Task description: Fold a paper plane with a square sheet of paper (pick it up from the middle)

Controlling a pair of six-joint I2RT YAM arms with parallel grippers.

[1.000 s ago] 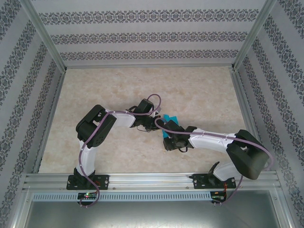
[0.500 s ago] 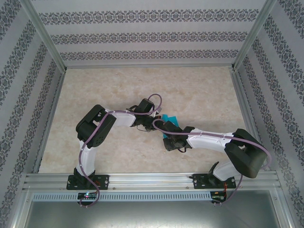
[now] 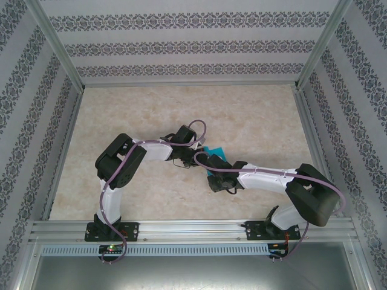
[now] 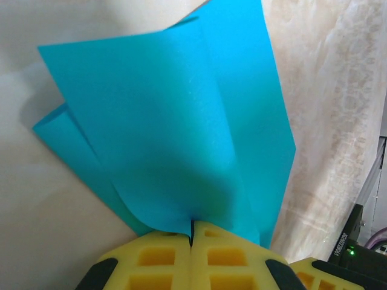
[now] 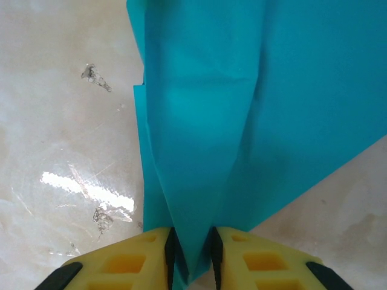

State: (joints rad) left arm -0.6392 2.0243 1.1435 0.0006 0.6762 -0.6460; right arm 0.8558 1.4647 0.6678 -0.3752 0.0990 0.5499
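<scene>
The turquoise-blue sheet of paper [image 4: 175, 133], partly folded into overlapping flaps with a long centre crease, sits near the middle of the surface [image 5: 60, 151], pinched between yellow fingers [image 5: 133, 260] at two edges.

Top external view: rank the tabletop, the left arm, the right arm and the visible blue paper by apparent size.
1. tabletop
2. right arm and left arm: they look about alike, so I leave them tied
3. blue paper, just a small patch showing between the arms
</scene>
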